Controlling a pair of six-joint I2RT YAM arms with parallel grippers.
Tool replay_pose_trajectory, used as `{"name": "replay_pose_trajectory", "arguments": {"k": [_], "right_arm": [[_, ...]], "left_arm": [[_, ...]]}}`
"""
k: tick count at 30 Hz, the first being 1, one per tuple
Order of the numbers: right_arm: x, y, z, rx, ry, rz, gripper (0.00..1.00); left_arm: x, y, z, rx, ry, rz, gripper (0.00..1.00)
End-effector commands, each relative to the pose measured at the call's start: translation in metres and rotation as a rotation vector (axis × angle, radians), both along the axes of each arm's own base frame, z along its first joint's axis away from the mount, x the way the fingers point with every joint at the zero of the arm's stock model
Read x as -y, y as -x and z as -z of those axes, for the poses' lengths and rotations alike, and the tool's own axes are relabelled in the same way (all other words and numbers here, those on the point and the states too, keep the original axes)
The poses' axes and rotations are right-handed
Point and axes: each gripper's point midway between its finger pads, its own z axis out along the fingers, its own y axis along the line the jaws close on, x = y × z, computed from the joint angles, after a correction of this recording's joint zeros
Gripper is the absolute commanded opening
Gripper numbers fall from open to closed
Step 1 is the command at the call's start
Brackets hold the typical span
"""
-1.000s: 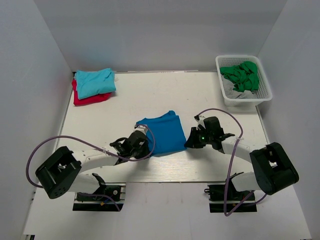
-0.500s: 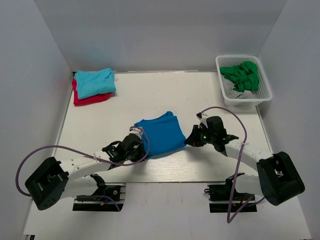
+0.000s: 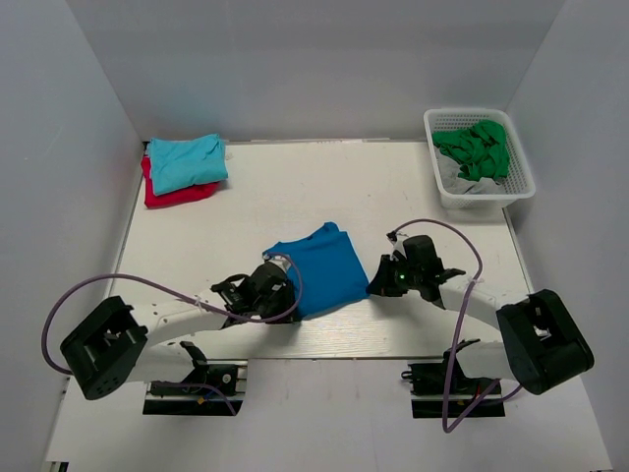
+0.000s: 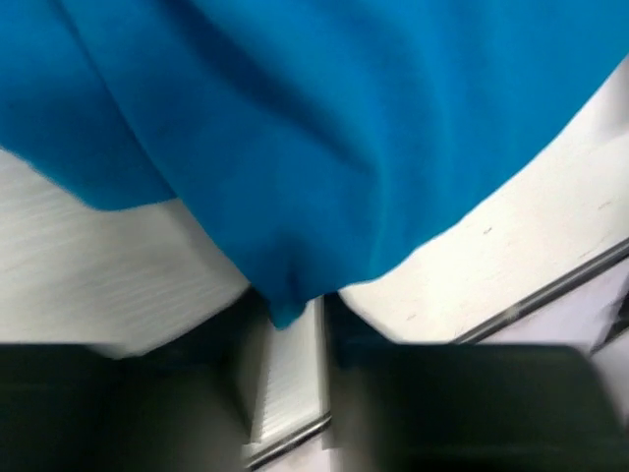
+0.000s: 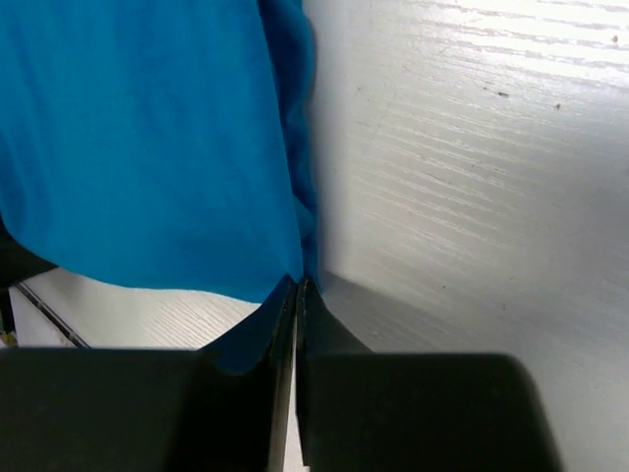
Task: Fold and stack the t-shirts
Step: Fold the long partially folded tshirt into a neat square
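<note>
Down at the near edge of the table [image 3: 295, 187], around the middle, lies the royal-blue t-shirt [image 3: 319, 267], folded into a rough rectangle and skewed a little, with an arm on each flank. The left gripper [image 3: 281, 288] is at the shirt's near-left corner; from its wrist camera the picture is blurred, but the dark fingers [image 4: 177, 403] are partly open and still opening, with a tuck of blue cloth at the gap between them, so it is letting go of the fabric. Over on the other side, the right gripper [image 3: 374, 282] meets the shirt's right-hand edge, and its wrist view is sharper: the two black fingers [image 5: 413, 413] are pressed together with only a hairline between, and the corner of the blue cloth is nipped at their tips, a firm pinch right on the hem. Away in the far-left corner a turquoise t-shirt [image 3: 187, 160] lies folded on top of a red t-shirt [image 3: 177, 195]. In the far-right corner stands a white basket [image 3: 484, 200] holding a crumpled green garment [image 3: 474, 147].
</note>
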Motion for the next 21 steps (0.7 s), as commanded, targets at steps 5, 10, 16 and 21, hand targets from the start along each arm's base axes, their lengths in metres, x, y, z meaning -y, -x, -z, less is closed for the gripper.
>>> {"name": "replay_pose_trajectory", "arguments": {"k": [5,10,16,21], "right_arm": [[-0.002,-0.015,-0.036,0.062,0.008,0.010,0.24],[0.000,-0.022,-0.065,0.140,0.004,0.011,0.90],[-0.001,-0.026,-0.081,0.176,-0.015,0.010,0.90],[-0.002,-0.027,-0.090,0.192,-0.025,0.008,0.90]], "left_arm": [[-0.049,0.011,-0.028,-0.011,-0.185,-0.102,0.88],[-0.057,-0.021,-0.072,0.144,-0.116,-0.268,1.00],[-0.034,-0.056,-0.093,0.309,0.026,-0.306,1.00],[-0.034,-0.068,-0.073,0.286,-0.089,-0.328,1.00]]}}
